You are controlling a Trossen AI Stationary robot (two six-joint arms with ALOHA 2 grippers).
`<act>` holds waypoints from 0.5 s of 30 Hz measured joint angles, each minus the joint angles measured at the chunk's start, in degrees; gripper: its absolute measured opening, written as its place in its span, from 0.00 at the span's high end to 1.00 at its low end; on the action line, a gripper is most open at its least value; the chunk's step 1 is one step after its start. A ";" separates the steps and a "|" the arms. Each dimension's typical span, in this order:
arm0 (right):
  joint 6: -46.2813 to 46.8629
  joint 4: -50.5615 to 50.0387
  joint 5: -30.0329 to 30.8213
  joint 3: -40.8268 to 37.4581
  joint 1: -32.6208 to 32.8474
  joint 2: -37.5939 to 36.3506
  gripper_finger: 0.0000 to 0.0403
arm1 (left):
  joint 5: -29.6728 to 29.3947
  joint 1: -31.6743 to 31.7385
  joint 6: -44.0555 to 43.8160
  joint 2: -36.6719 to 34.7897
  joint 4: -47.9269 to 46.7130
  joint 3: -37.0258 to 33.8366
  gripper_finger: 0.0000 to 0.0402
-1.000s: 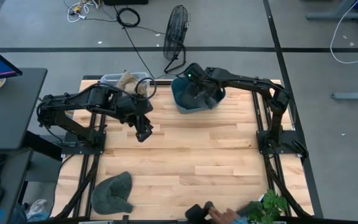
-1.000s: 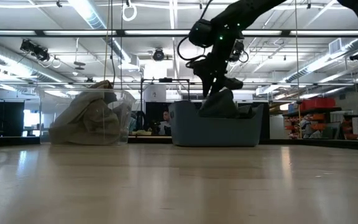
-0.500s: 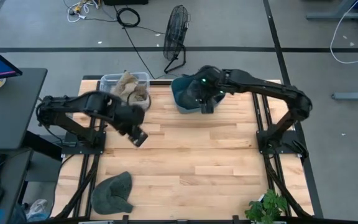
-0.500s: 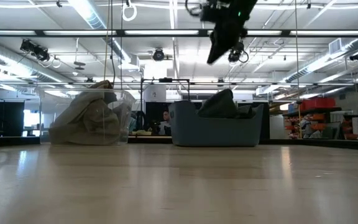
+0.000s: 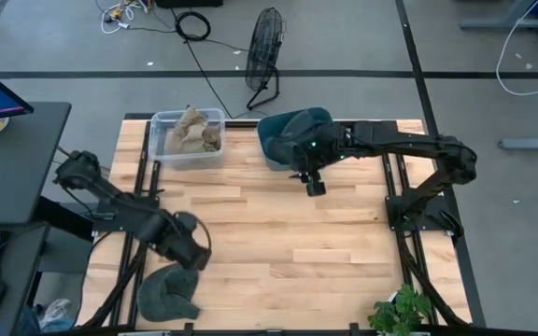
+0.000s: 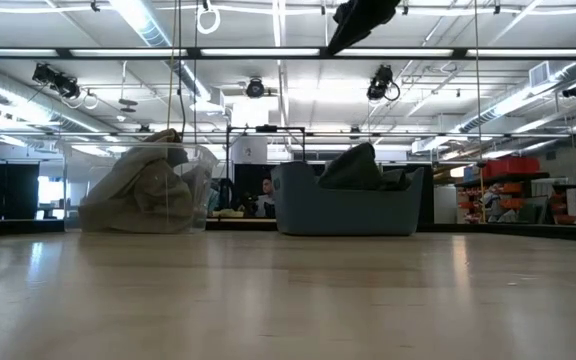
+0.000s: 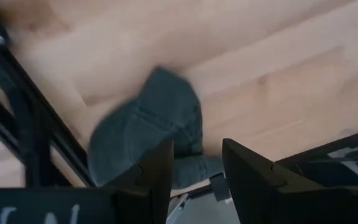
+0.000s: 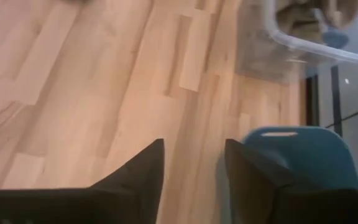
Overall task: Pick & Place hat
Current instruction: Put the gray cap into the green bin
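1. A grey-green hat (image 5: 169, 288) is located at the near-left corner of the tabletop (image 5: 278, 233), lying flat on the wood close to the edge. In the left wrist view the same hat (image 7: 148, 134) is seen directly ahead of the fingers, resting on the planks beside the dark frame rails.
2. The left pincer (image 5: 192, 248) is positioned well above the hat, at its far side. Its fingers (image 7: 157, 171) are parted with a clear gap between them, and nothing is held. There is no contact with the hat.
3. The right pincer (image 5: 314, 183) is held over the far-centre part of the tabletop, just beside the blue bin (image 5: 292, 140). Its fingers (image 8: 142, 168) are spread apart over bare wood, and nothing is gripped.
4. The blue bin is placed at the far edge of the tabletop, right of centre. A dark hat (image 6: 353, 165) is seen rising above its rim in the low view.
5. A clear bin (image 5: 187, 137) is placed at the far-left part of the tabletop, well apart from the grey-green hat. It is filled with tan hats (image 5: 192, 131), which are heaped above its rim in the low view.
6. A floor fan (image 5: 265, 51) is seen on the floor beyond the far edge. A green plant (image 5: 402, 311) is seen at the near-right corner.
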 joint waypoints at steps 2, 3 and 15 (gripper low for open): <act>0.03 0.22 0.01 0.00 1.09 0.54 0.53 | 1.12 -2.65 -2.67 0.02 3.95 -3.21 0.65; 0.03 0.33 0.02 0.00 1.60 0.69 0.52 | 1.84 -3.86 -4.08 0.02 6.27 -4.89 0.65; 0.13 0.52 0.02 0.00 5.11 1.21 0.46 | 2.66 -14.45 -15.34 0.17 16.94 -18.34 0.65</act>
